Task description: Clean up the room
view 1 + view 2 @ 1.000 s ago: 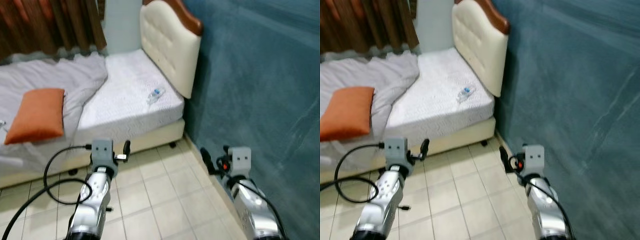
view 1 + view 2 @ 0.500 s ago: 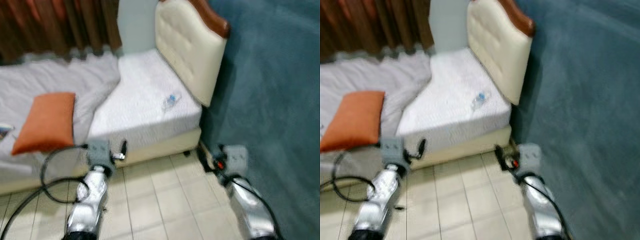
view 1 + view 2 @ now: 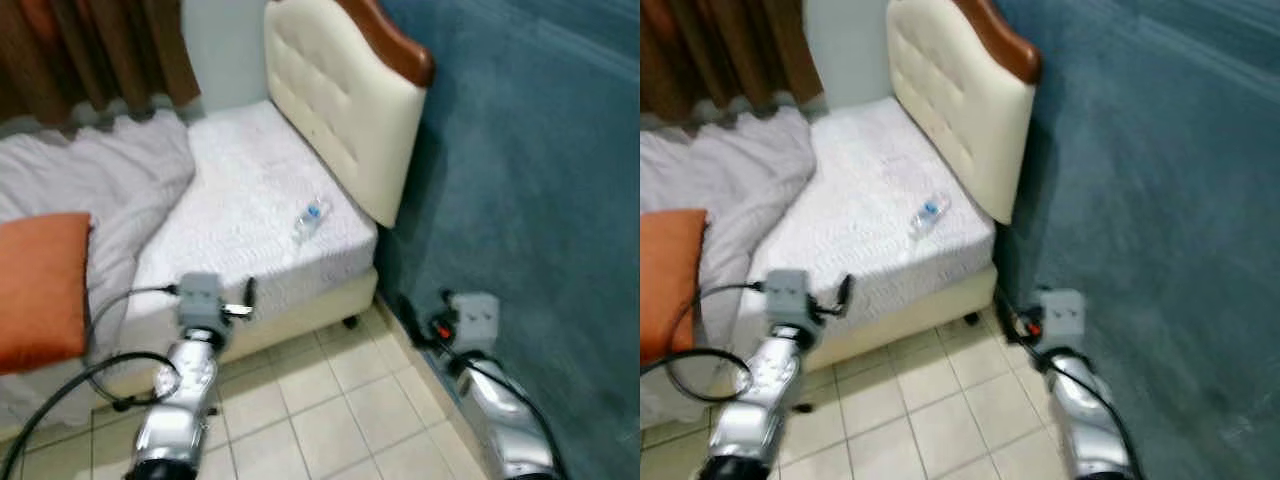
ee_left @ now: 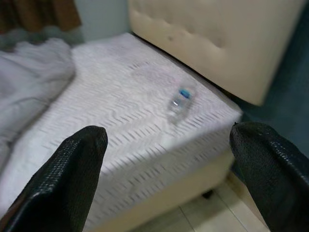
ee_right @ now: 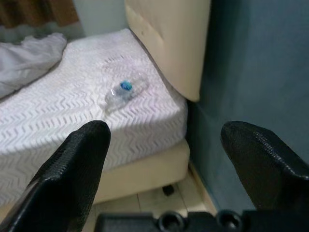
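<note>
A cream tufted headboard (image 3: 345,110) stands against the teal wall (image 3: 530,170) on the right. Brown curtains (image 3: 90,50) hang far left. Pale floor tiles (image 3: 320,420) lie near.

Plastic bottle (image 3: 309,220) lying on mattress (image 3: 250,200) (near headboard (image 3: 340,110)).

- Ahead of you, the bed (image 3: 250,215) stands with its headboard (image 3: 340,95) against the wall (image 3: 530,150) on your right.
- A bottle (image 3: 308,220) lies on the mattress near the headboard.
- A pillow (image 3: 40,285) lies far left, on the blanket (image 3: 90,190).
</note>
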Motion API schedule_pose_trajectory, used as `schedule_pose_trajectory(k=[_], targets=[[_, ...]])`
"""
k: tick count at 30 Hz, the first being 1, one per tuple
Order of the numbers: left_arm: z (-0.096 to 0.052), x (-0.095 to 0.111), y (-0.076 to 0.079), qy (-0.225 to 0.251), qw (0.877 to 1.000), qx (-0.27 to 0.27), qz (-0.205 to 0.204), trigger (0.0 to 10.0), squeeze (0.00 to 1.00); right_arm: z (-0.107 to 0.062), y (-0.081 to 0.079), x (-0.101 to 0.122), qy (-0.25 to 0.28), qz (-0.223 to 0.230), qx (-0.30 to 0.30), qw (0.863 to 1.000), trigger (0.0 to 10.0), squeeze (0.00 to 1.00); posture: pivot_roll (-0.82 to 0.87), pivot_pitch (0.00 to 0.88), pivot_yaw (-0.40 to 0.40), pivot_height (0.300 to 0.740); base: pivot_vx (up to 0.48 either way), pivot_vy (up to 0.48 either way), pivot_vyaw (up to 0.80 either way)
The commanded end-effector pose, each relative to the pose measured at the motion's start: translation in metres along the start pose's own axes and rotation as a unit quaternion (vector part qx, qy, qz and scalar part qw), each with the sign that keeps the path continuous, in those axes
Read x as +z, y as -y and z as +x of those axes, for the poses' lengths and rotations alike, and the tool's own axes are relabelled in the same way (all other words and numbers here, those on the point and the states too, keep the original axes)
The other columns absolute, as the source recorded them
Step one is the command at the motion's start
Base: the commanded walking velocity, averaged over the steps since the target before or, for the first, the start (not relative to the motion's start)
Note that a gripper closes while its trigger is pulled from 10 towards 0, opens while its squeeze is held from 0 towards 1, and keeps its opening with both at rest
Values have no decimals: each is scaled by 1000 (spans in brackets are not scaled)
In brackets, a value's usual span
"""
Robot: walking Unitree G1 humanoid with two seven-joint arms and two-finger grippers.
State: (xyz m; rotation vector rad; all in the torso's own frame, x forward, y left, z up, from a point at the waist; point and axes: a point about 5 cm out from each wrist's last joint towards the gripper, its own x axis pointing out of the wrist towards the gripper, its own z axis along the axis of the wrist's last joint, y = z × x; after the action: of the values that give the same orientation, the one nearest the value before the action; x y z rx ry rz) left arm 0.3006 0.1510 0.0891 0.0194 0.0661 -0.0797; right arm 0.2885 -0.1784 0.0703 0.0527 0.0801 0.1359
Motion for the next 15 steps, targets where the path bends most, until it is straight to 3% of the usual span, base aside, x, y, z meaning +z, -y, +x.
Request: schedule_pose_trajectory(k=[1, 4, 11, 15], targets=[[-2, -2, -13, -5, 1000, 21, 3, 10000, 0, 3, -12, 1, 0, 6, 25, 1000, 10000, 0, 22, 50, -10, 740, 480, 0, 0], [-2, -2, -14, -6, 1000, 23, 4, 10000, 0, 3, -15, 0, -3, 0, 41, 999, 10000, 0, 23, 52, -10, 740, 480, 0, 0], [-2, -2, -14, -7, 1000, 23, 5, 10000, 0, 2, -21, -2, -8, 8, 57, 998, 10000, 0, 24, 54, -12, 740, 480, 0, 488], [-1, -1, -14, -8, 1000, 21, 6, 10000, 0, 3, -22, -4, -18, 5, 60, 998, 10000, 0, 23, 55, -13, 740, 480, 0, 0]])
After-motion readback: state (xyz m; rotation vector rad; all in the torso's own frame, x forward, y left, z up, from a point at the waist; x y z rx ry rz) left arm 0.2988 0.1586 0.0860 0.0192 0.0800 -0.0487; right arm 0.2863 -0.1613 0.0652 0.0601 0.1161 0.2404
